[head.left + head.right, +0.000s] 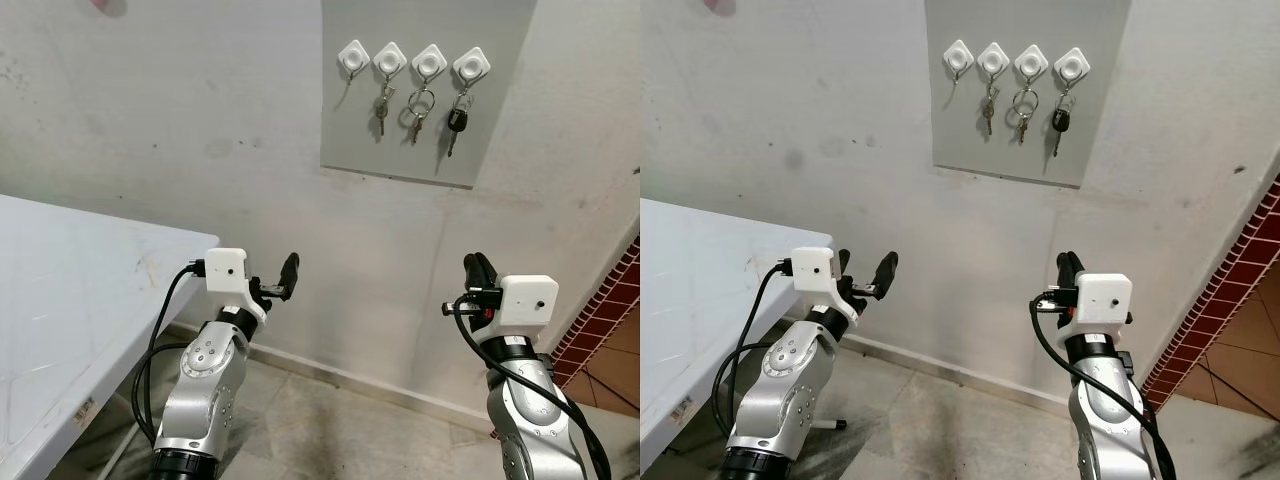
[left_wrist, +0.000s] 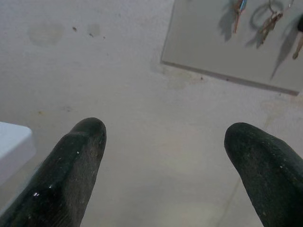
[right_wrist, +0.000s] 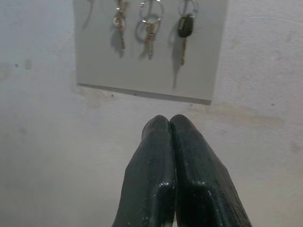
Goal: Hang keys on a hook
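Four white hooks sit in a row on a grey panel (image 1: 420, 140) fixed to the far wall. Starting from the left, the first hook (image 1: 353, 56) is bare. A small key (image 1: 381, 108) hangs from the second hook (image 1: 389, 60), a bunch of keys on a ring (image 1: 417, 110) from the third hook (image 1: 429, 62), and a car key with a black head (image 1: 456, 125) from the fourth hook (image 1: 471, 66).

Both arms are raised in front of the wall, well below the panel. The left gripper (image 2: 165, 165) has its two black fingers spread wide apart and holds nothing. The right gripper (image 3: 169, 124) has its fingers pressed together with nothing between them. On the near left stands a white table (image 1: 70, 300), just beside the left arm.
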{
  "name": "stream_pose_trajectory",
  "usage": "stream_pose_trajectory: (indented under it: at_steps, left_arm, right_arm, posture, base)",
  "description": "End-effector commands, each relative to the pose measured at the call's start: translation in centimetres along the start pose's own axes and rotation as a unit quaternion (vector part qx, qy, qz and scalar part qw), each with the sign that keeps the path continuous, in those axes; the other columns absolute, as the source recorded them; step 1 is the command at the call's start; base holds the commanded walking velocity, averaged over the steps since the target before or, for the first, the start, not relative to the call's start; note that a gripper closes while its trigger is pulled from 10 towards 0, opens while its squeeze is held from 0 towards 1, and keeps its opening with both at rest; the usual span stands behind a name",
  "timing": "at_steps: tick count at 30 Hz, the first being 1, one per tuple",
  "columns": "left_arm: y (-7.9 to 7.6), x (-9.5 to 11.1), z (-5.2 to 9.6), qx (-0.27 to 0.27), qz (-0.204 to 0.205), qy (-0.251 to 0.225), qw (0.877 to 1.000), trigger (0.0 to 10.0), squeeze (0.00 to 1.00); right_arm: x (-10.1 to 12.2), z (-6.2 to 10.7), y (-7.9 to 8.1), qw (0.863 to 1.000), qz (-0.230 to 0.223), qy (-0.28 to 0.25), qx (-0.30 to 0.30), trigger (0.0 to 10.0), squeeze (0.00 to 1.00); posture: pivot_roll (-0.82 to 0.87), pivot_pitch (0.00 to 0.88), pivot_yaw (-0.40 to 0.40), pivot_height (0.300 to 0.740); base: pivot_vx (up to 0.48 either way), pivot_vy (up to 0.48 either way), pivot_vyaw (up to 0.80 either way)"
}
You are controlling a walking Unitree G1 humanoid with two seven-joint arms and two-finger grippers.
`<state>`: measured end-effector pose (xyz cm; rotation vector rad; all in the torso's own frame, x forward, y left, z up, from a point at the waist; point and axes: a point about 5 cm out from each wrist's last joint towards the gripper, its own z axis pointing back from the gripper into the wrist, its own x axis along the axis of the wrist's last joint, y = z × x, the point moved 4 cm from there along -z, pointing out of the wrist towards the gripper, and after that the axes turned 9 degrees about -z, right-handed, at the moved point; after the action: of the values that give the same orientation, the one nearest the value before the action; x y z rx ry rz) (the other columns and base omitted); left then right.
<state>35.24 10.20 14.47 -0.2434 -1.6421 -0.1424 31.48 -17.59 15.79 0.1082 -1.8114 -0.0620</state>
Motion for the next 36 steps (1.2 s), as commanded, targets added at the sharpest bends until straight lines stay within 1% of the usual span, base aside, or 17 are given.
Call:
stream_pose_trajectory:
  at_steps: [1,6,9,13,30,36]
  left_arm:
    - [0.29,0.17,0.23,0.008,0.001,0.002,1.0,10.0,0.0]
    - [0.55,0.4,0.28,0.01,-0.001,0.003,1.0,10.0,0.0]
    - [0.96,0.32,0.29,0.018,-0.003,0.005,1.0,10.0,0.0]
    - [0.97,0.48,0.3,0.018,0.003,0.003,1.0,10.0,0.0]
    - [1.18,0.75,0.2,0.021,0.0,0.005,1.0,10.0,0.0]
    - [1.22,0.96,0.1,0.022,0.001,0.001,1.0,10.0,0.0]
  right_arm:
    - [0.76,-0.11,0.58,1.0,-0.003,-0.011,0.012,10.0,0.0]
    - [0.72,-0.14,0.63,1.0,-0.003,-0.008,0.015,10.0,0.0]
    - [0.69,-0.14,0.6,1.0,-0.002,-0.006,0.015,10.0,0.0]
    - [0.61,-0.13,0.64,1.0,-0.002,-0.004,0.016,10.0,0.0]
    - [0.38,-0.07,0.8,1.0,-0.003,0.001,0.017,10.0,0.0]
    - [0.35,-0.1,0.88,1.0,-0.005,0.002,0.019,10.0,0.0]
  posture:
    - [-0.05,0.0,0.003,0.74]
    - [-0.04,0.0,-0.002,0.74]
    - [-0.04,0.0,-0.001,0.74]
    - [-0.04,0.0,-0.001,0.74]
    - [-0.04,0.0,-0.002,0.74]
    - [-0.04,0.0,-0.005,0.74]
  base:
    - [0.0,0.0,0.0]
    - [0.0,0.0,0.0]
    - [0.0,0.0,0.0]
    - [0.0,0.0,0.0]
    - [0.0,0.0,0.0]
    - [0.299,0.0,0.0]
